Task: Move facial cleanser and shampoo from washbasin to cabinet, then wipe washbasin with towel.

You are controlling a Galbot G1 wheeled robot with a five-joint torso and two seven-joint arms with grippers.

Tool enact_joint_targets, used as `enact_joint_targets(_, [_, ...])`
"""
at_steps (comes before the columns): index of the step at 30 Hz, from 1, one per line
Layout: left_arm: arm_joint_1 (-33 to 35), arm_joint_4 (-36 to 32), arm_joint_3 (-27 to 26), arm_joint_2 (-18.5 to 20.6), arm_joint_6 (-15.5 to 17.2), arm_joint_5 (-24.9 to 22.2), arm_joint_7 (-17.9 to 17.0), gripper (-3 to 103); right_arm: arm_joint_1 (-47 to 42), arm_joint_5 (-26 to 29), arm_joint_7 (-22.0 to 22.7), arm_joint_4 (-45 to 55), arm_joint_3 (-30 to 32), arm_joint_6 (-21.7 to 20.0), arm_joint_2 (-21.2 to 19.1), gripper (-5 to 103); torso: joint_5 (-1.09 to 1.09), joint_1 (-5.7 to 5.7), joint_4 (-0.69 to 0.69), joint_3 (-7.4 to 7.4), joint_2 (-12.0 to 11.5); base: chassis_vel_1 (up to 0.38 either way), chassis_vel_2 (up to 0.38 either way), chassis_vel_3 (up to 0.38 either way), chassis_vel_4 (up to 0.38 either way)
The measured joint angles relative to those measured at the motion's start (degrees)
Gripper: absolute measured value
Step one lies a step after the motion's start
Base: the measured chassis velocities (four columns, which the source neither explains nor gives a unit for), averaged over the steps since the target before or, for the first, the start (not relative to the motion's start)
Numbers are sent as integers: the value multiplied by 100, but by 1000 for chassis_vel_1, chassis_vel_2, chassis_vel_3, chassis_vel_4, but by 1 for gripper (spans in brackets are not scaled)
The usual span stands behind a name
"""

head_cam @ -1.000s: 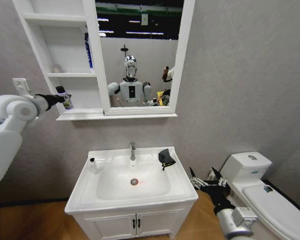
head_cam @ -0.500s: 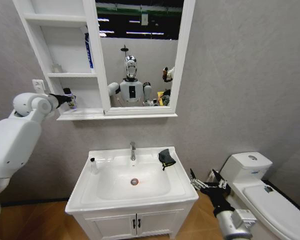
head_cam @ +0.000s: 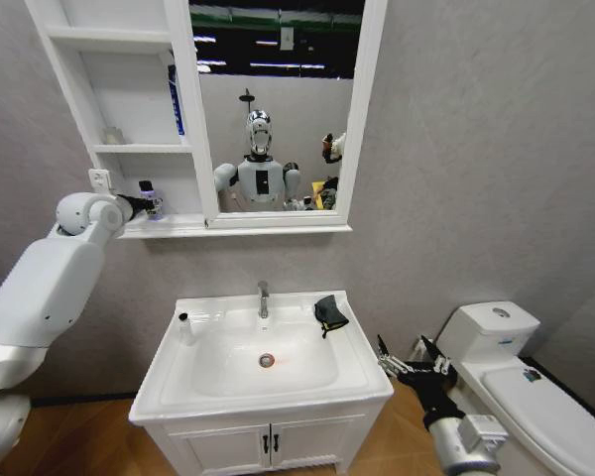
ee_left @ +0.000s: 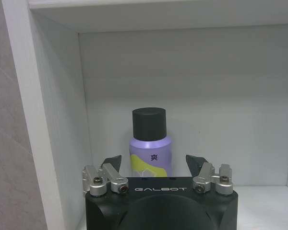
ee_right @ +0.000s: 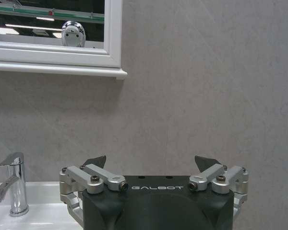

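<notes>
A lilac bottle (ee_left: 150, 148) with a black cap stands upright in the bottom compartment of the white cabinet (head_cam: 183, 169), near its side wall (ee_left: 53, 120). My left gripper (ee_left: 153, 160) is open around the bottle, one finger on each side with a gap to the bottle. In the head view the left gripper (head_cam: 147, 205) reaches into that shelf with the bottle (head_cam: 152, 199). The dark towel (head_cam: 329, 313) lies on the back right rim of the washbasin (head_cam: 169, 392). My right gripper (head_cam: 412, 357) hangs open, low and to the right of the basin, holding nothing (ee_right: 151, 163).
A small pale bottle (head_cam: 183, 328) stands on the basin's left rim. A blue tube (head_cam: 176, 99) leans in the middle shelf by the mirror (head_cam: 273, 109). The chrome tap (head_cam: 263, 297) rises at the basin's back. A white toilet (head_cam: 521, 382) sits to the right.
My left arm has reached farther right and into the bottom shelf, taking the lilac bottle from the shelf's left edge to inside the compartment. The right arm has barely moved.
</notes>
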Motion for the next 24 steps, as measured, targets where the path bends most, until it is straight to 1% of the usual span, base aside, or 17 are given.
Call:
enact_joint_targets(1, [3,-32,-35,-21,-16,2,-43,80,0,-1,0,-2,2,0,0,100,0,0,0,0,0,0,0,0,0])
enact_joint_targets(2, [3,-32,-35,-21,-16,2,-43,80,0,-1,0,-2,2,0,0,100,0,0,0,0,0,0,0,0,0])
enact_joint_targets(4, [105,-300,-262,-40,-50,11,-242,90,-6,-1,0,-2,16,3,3,100,2,0,-2,0,0,0,0,0,0])
enact_joint_targets(8, [385,-789,-602,63,-54,14,-419,98,-14,0,8,-1,23,31,8,100,2,1,-4,0,0,0,0,0,0])
enact_joint_targets(10, [1004,-1477,-1140,313,-61,-37,-514,100,-25,0,20,-3,26,66,20,100,3,0,0,-1,0,0,0,0,0])
enact_joint_targets(11, [1004,-1477,-1140,313,-61,-37,-514,100,-25,0,20,-3,26,66,20,100,3,0,0,-1,0,0,0,0,0])
enact_joint_targets(12, [1271,-1756,-1321,409,-49,-106,-581,100,-36,0,23,-12,25,83,24,100,-3,0,6,0,0,0,0,0,0])
enact_joint_targets(13, [1918,-2510,-1770,581,-47,-307,-785,100,-53,1,31,-39,15,128,30,100,-1,0,5,-1,0,0,0,0,0])
enact_joint_targets(14, [1918,-2510,-1770,581,-47,-307,-785,100,-53,1,31,-39,15,128,30,100,-1,0,5,-1,0,0,0,0,0])
enact_joint_targets(16, [2308,-2923,-1993,632,-69,-431,-876,100,-59,0,39,-51,10,146,30,100,3,-1,5,-1,1,0,0,0,0])
enact_joint_targets(18, [3711,-4027,-2530,633,-490,-503,-998,100,-77,-2,50,-59,0,172,30,100,-1,-1,-1,-1,0,0,0,0,0])
enact_joint_targets(19, [3711,-4027,-2530,633,-490,-503,-998,100,-77,-2,50,-59,0,172,30,100,-1,-1,-1,-1,0,0,0,0,0])
enact_joint_targets(20, [4136,-4296,-2666,562,-626,-403,-998,100,-78,-3,50,-59,-2,175,29,100,2,-1,-2,-1,1,0,0,0,0])
enact_joint_targets(21, [4922,-4705,-2868,309,-839,-20,-929,100,-77,-9,50,-65,-16,177,26,100,3,-2,-1,-2,1,0,0,0,0])
enact_joint_targets(22, [4922,-4705,-2868,309,-839,-20,-929,100,-77,-9,50,-65,-16,177,26,100,3,-2,-1,-2,1,0,0,0,0])
enact_joint_targets(23, [5398,-4881,-2945,90,-1018,315,-816,100,-75,-18,50,-73,-29,180,23,100,0,-1,0,-1,0,0,0,0,0])
enact_joint_targets(24, [6170,-5017,-3013,-348,-1500,1075,-509,100,-74,-35,47,-76,-47,189,24,100,0,-1,1,-1,0,0,0,0,0])
